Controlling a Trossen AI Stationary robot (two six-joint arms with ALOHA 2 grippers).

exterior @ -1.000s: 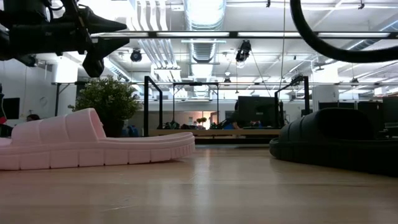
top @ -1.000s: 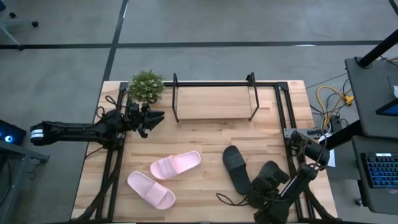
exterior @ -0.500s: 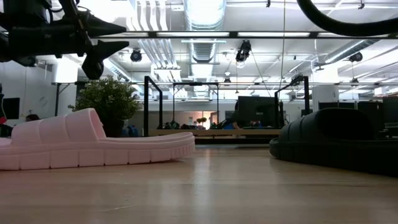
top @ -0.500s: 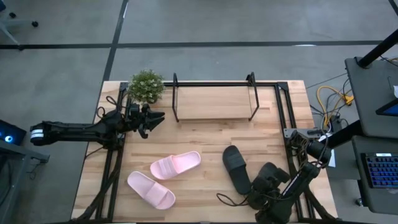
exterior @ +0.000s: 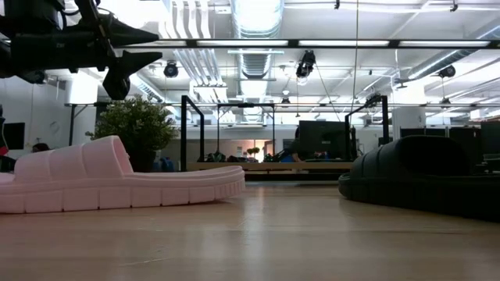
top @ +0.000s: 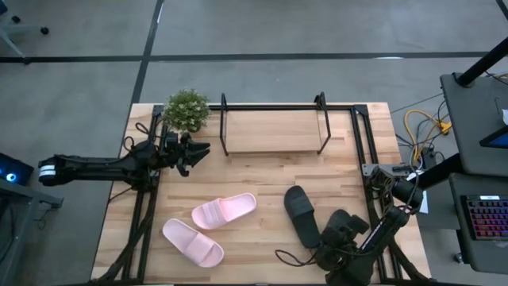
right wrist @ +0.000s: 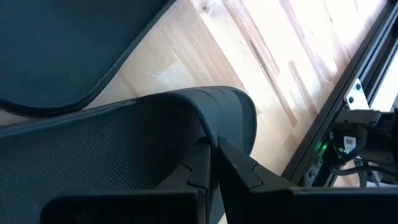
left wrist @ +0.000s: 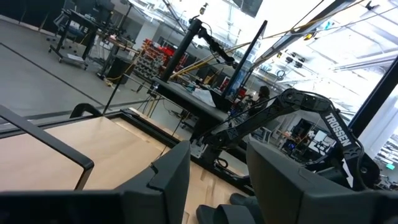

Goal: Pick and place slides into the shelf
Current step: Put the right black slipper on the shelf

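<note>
The right end effector [top: 343, 238] is closed on the strap of a black slide [top: 346, 225] at the desk's [top: 262, 175] near right edge, so it can be carried to the empty shelf [top: 274, 131]. The other black slide [top: 302, 214] and the pink pair [top: 225, 211] lie untouched on the desk. The left end effector [top: 194, 151] is held partly open and empty beside the plant [top: 186, 110].

An open robotics lab, it seems: exposed ceiling ducts [exterior: 251, 31], monitors [exterior: 322, 140] on distant benches, grey concrete floor [top: 278, 28].
</note>
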